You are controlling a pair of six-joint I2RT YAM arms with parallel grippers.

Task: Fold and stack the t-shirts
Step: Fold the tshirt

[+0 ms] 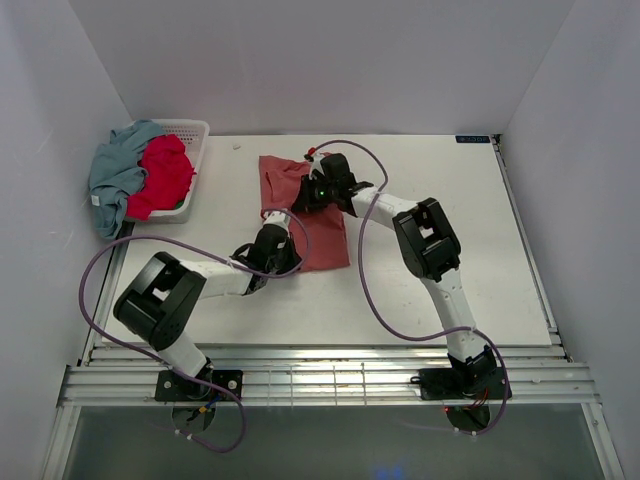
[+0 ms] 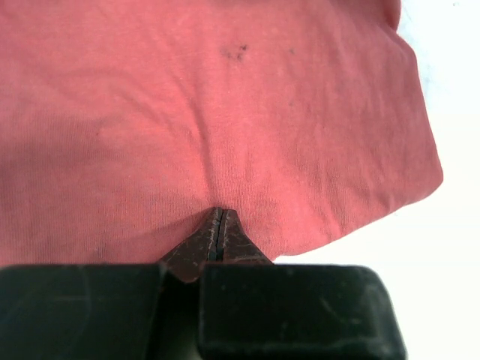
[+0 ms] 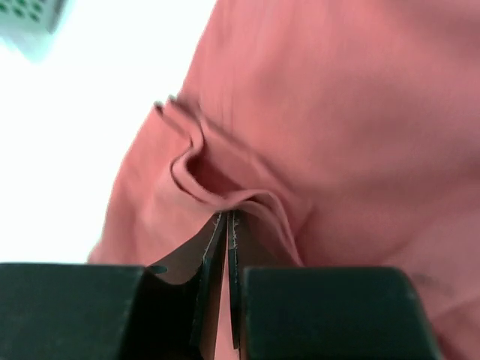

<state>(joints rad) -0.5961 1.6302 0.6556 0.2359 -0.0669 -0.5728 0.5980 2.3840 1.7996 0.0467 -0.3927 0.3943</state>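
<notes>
Salmon-red cotton fills both my wrist views: the salmon-red t-shirt [image 1: 325, 238] lies mostly flat on the white surface [image 1: 475, 204], roughly mid-way across it. My left end effector [image 2: 217, 223] is closed tight on its near-left edge, with small puckers running out from the tips. My right end effector [image 3: 226, 221] is closed to a sliver on a raised ridge of cloth about midway along the shirt, with fabric showing between the fingers. The risk I judge greatest is an uneven pull. If one arm lifts or travels faster than the other, the thin pinch on the left could slip off the hem, or the bunched ridge on the right could drag extra layers along and leave a crooked fold. The purple cables looping close to the cloth might also snag it. At the far-left corner, the white lattice basket [image 1: 196, 130] holds the crimson t-shirt [image 1: 163, 175] heaped inside. The grey-blue t-shirt [image 1: 115, 172] spills over its left rim, so neither is folded yet.
</notes>
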